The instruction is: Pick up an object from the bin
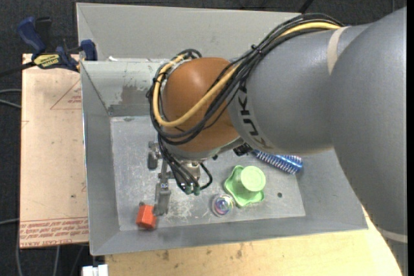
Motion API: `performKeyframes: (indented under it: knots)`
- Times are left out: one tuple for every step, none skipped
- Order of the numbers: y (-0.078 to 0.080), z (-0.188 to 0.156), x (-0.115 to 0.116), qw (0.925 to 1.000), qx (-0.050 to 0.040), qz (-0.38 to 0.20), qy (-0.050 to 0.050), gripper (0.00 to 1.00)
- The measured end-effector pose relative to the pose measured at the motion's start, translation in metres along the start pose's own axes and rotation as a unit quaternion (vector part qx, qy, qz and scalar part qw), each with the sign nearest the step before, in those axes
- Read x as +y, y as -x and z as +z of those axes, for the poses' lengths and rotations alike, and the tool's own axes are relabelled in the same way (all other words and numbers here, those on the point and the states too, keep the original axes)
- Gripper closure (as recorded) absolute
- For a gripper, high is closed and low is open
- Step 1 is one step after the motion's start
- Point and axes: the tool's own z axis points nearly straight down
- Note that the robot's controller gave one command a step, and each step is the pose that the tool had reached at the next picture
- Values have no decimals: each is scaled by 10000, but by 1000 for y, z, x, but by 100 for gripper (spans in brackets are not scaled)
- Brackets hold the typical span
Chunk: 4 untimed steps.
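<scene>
BIN PICK, FRONT-LEFT CORNER: over the grey bin, my end effector hangs low above the scuffed floor, just beside a small red block that lies near the front wall. Whether the end effector is open or closed I cannot tell, since the orange wrist cover and its cables hide much of it.

The red block is the nearest thing and, in my judgement, the one to take. It lies alone, apart from a green cup and a small shiny ball just beside the cup; a blue brush lies farther right, under my arm.

To do this step well I should centre over the block, not beside it. I seem to stand a little toward the bin's middle from it, and closing from here could merely nudge it against the front wall. The block looks hard and square-edged, so I should squeeze its flat faces, not its corners. It lies close to the sloping wall, so I should come straight down and keep clear of the metal; then I should rise straight up and check that the block comes with me. The risks, as I judge them, are that it skids across the floor at first touch, or tips out during the lift.
</scene>
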Motion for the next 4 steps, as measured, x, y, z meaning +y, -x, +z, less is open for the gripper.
performKeyframes:
  knots:
    - [-5,91,-13,9738,-89,-2271,2,0]
    - [-11,88,24,9532,-145,-3020,-2,0]
    - [-17,92,23,9534,-45,-3017,1,100]
    - [10,33,25,8952,-73,-4457,-11,100]
